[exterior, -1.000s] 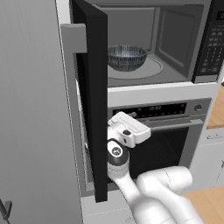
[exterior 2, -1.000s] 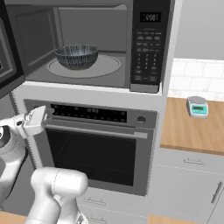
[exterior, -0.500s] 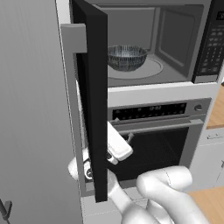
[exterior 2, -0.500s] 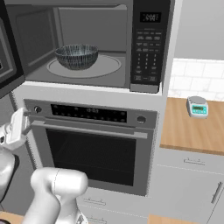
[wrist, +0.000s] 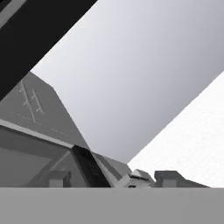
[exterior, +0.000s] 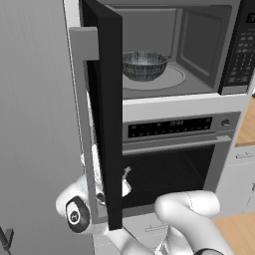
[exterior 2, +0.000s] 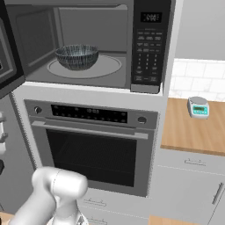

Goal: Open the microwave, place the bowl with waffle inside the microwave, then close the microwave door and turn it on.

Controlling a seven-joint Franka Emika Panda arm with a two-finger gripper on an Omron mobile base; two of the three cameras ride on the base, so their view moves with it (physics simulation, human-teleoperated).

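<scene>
Reaching low behind the open microwave door (exterior: 107, 99), I judge its outer face lies just right of my gripper (wrist: 111, 179), whose spread I cannot tell, the bowl (exterior: 144, 64) resting inside the microwave (exterior 2: 88, 44).

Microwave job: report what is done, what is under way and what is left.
Done: the microwave door stands open and the bowl sits on the turntable inside the microwave. Under way: the arm is down behind the door's outer side. Left: shutting the door and pressing the keypad.
</scene>
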